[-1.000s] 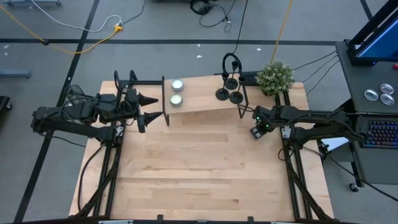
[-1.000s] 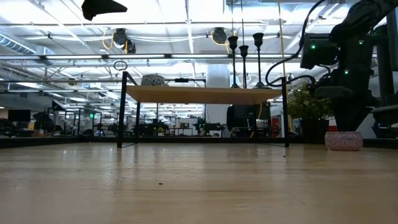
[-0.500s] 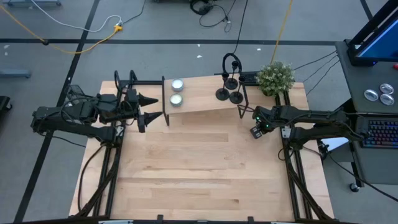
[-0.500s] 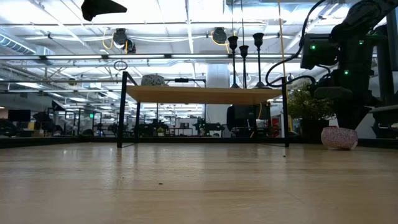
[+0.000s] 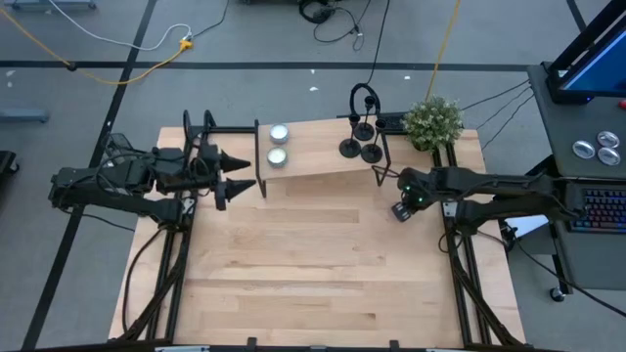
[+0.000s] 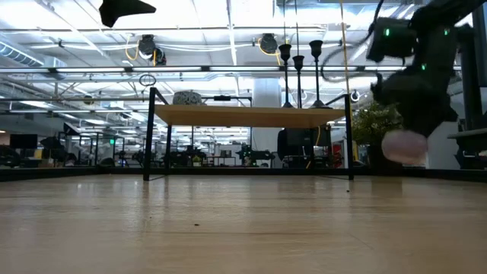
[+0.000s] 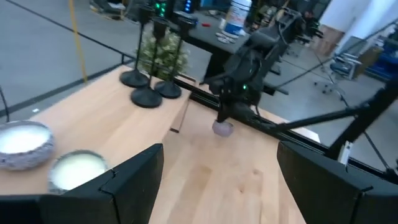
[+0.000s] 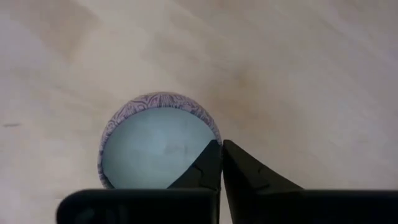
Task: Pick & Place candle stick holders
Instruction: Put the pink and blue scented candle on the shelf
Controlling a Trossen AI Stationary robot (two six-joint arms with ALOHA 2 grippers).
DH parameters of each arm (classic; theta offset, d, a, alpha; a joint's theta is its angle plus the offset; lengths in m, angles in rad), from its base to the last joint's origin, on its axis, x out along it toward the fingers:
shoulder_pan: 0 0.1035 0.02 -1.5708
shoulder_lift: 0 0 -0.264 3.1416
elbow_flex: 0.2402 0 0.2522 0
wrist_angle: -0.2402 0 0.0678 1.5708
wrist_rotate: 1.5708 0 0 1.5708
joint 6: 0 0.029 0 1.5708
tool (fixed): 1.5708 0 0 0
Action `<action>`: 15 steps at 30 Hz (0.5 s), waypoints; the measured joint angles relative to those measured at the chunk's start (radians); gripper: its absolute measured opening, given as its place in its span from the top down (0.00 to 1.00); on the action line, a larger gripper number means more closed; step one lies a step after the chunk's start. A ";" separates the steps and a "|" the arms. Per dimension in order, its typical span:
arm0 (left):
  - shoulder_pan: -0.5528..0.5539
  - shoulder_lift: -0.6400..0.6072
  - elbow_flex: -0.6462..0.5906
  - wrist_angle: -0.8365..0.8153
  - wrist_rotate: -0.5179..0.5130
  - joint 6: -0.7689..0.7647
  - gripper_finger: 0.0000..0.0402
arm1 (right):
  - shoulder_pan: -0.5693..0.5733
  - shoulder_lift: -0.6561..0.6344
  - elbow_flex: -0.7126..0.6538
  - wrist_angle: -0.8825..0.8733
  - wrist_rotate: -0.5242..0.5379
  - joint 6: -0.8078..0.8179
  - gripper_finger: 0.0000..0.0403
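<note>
- Since the earlier frame, the right tool (image 8: 221,163) has pinched shut on a small patterned tealight cup's (image 8: 158,140) rim and seemingly lifted it off the bench (image 5: 323,264).
- At left, the left tool (image 5: 231,172) hangs wide, waiting beside the raised shelf (image 5: 318,152).
- Further right, the candle stick holders (image 5: 360,147) stand untouched on that shelf's end, beside a potted plant (image 5: 432,119).

Candle stick holders (image 5: 358,147) on raised shelf (image 5: 313,164) (right end), tealights (image 5: 279,144) left, plant (image 5: 432,119) beside shelf
</note>
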 joint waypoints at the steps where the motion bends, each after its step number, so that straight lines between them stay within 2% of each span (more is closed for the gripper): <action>1: 0.000 0.006 0.000 0.001 0.007 -0.001 0.20 | 0.019 -0.006 0.018 -0.002 0.000 0.009 1.00; 8: 0.000 0.101 0.000 0.015 0.076 -0.005 0.20 | 0.170 -0.020 0.171 -0.002 -0.002 0.066 1.00; 15: 0.000 0.253 0.000 0.131 0.136 0.017 0.20 | 0.292 0.030 0.342 0.006 0.015 0.111 1.00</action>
